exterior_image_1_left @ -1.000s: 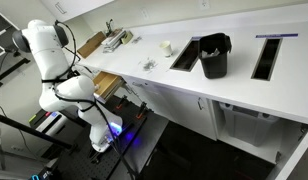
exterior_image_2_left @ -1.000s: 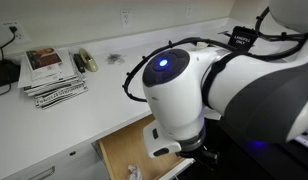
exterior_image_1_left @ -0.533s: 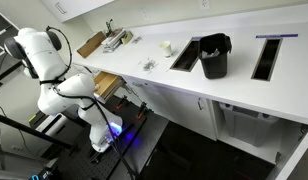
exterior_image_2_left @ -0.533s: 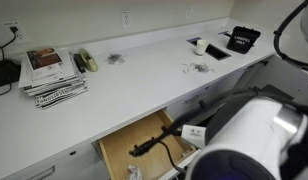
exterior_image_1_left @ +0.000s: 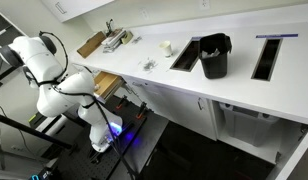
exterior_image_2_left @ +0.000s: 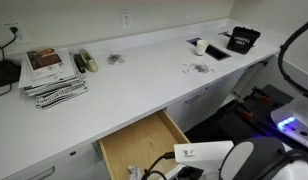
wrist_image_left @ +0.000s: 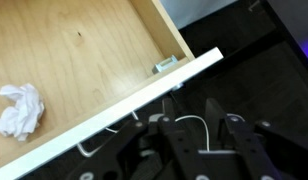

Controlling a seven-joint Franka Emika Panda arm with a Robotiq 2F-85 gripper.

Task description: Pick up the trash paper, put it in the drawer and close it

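Observation:
The drawer stands pulled out under the white counter, showing its light wooden floor and white front panel. The same drawer shows in both exterior views. The trash paper, a crumpled white wad, lies on the drawer floor at the left of the wrist view. My gripper hangs just outside the front panel, over the dark floor. Its dark fingers stand apart with nothing between them. In an exterior view the arm is low in front of the drawer.
A stack of magazines lies on the white counter at the left. A black bin stands between two counter cut-outs. A brown wooden board lies at the counter's far end. Small scraps lie on the counter.
The arm has dropped low and away from the camera, uncovering the counter and open drawer. The fingers have drawn closer together. The paper lies in the drawer.

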